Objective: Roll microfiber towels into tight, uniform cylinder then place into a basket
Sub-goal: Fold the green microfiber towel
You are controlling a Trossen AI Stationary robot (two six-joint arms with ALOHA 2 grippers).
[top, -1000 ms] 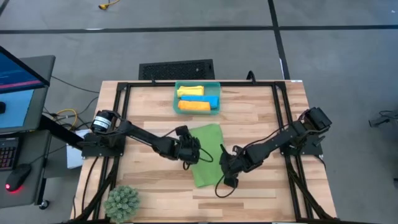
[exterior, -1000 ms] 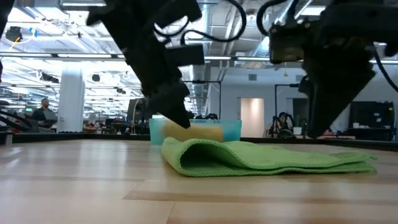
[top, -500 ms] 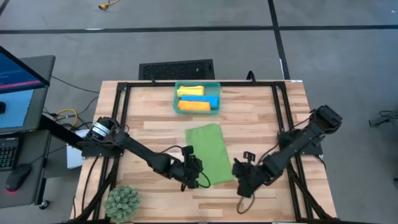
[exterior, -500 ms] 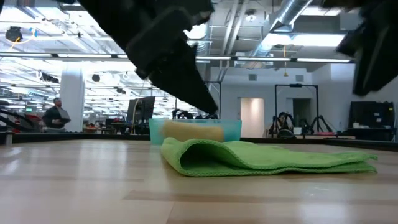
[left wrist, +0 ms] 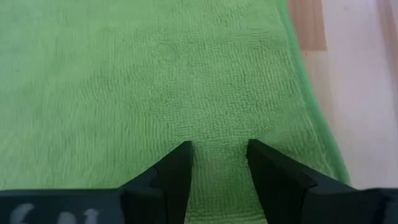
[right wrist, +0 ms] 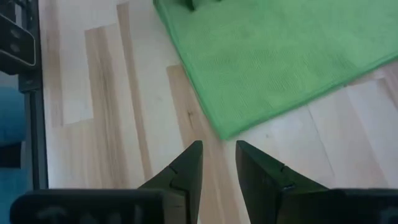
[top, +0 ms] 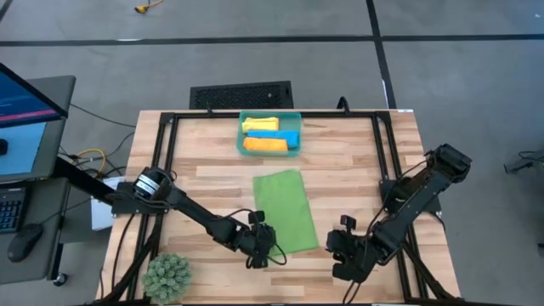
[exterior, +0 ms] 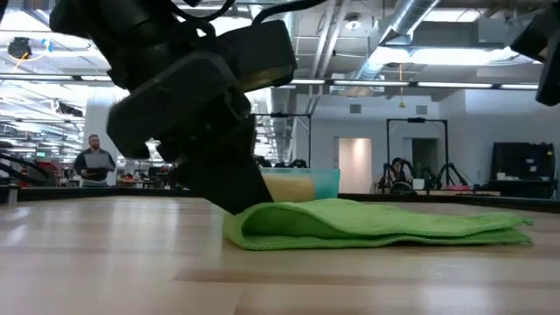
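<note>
1. We've got a folded green microfiber towel (top: pixel 285 210) lying flat mid-table.
2. Our small translucent teal plastic basket (top: pixel 241 133) holds rolled yellow (top: pixel 260 125), blue (top: pixel 291 137) and orange towels (top: pixel 265 145).

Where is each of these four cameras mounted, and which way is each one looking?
High view: overhead, straight down on the table; both arms show.
Low view: table height, looking across; the left gripper touches the green towel.
Left wrist view: past its open fingers, at the towel.
Right wrist view: right gripper open above wood.
All four share the green towel.
</note>
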